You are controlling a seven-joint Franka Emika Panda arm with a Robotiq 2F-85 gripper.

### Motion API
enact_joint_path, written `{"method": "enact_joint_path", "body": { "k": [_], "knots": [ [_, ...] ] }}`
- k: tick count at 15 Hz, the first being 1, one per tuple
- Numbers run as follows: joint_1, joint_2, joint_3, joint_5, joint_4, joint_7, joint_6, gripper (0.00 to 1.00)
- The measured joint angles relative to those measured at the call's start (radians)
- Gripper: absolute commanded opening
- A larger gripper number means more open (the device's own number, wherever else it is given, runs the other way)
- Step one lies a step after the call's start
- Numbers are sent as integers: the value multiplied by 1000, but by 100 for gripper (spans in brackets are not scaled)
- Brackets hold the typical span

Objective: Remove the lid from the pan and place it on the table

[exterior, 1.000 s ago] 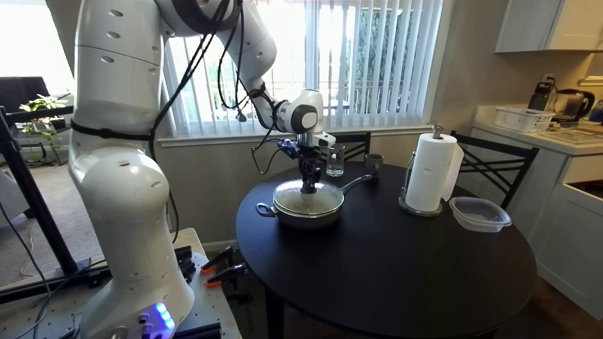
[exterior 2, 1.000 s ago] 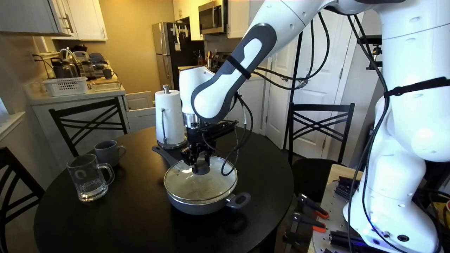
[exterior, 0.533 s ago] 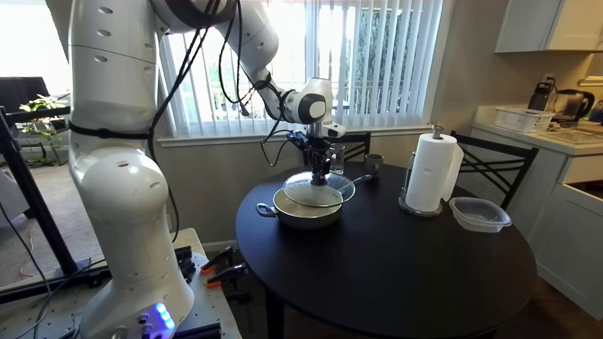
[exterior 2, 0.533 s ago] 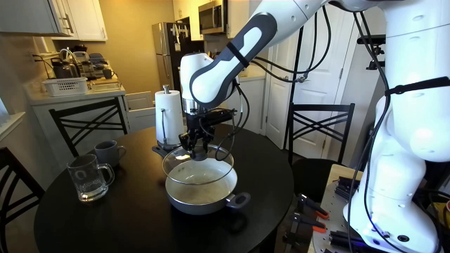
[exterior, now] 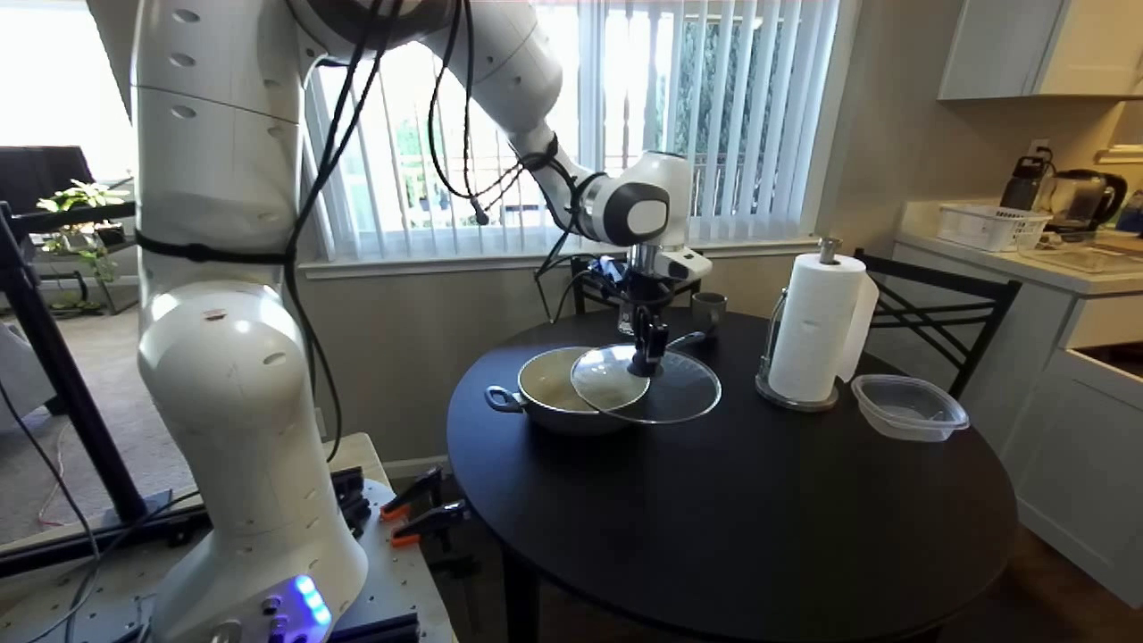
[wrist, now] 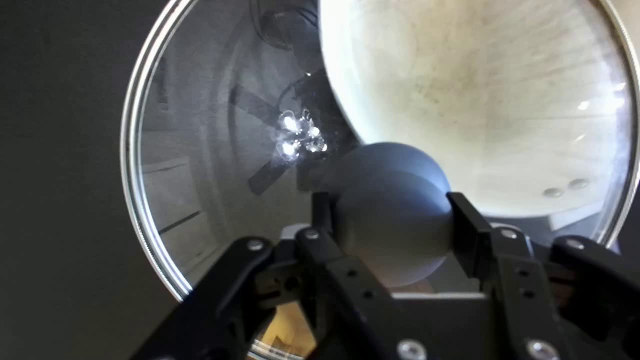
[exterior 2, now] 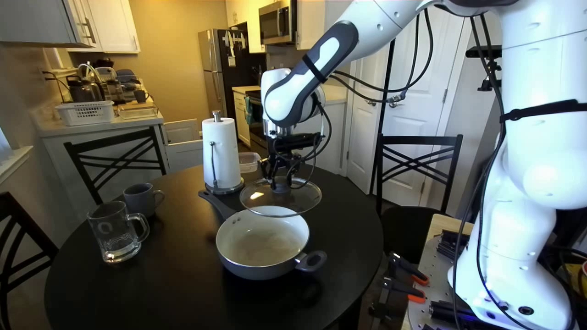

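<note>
The glass mug (exterior 2: pixel 112 231) carries a pale, ring-shaped mark on its side; whether it is a letter is too small to tell. The pincer (wrist: pixel 393 220) is closed in on the knob (wrist: pixel 395 167) of the lid (exterior: pixel 668 397), with fingers (wrist: pixel 469 235) pressed to either side of it and the gap between them filled by it. The lid hangs knob up, off the pan (exterior 2: pixel 263 247) and to one side, partly over it and partly out over the bench (exterior: pixel 759 509). Whether its edge touches the pan I cannot tell.

The pan sits upright on the bench. Its long axis runs from the loop handle (exterior 2: pixel 301 263), which points toward the robot's base, to the long handle (exterior 2: pixel 218 205), which ends between the cup (exterior 2: pixel 137 199) and the roll (exterior: pixel 813 330). The paper roll stands upright on its stand, near the lid but apart from it. The clear tub (exterior: pixel 909 411) sits just beside the roll, close to the bench's edge. In an exterior view the glass mug is partly hidden behind the pincer. Dark chairs (exterior 2: pixel 419 140) stand around the bench.
</note>
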Motion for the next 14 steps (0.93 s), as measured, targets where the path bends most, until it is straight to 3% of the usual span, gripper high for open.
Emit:
{"method": "enact_joint_path", "body": {
  "k": [7,14],
  "knots": [
    [-146,5,-95,38,-1,0,-7,33],
    [-162,78,-117,36,-48,-1,-4,33]
  ]
}}
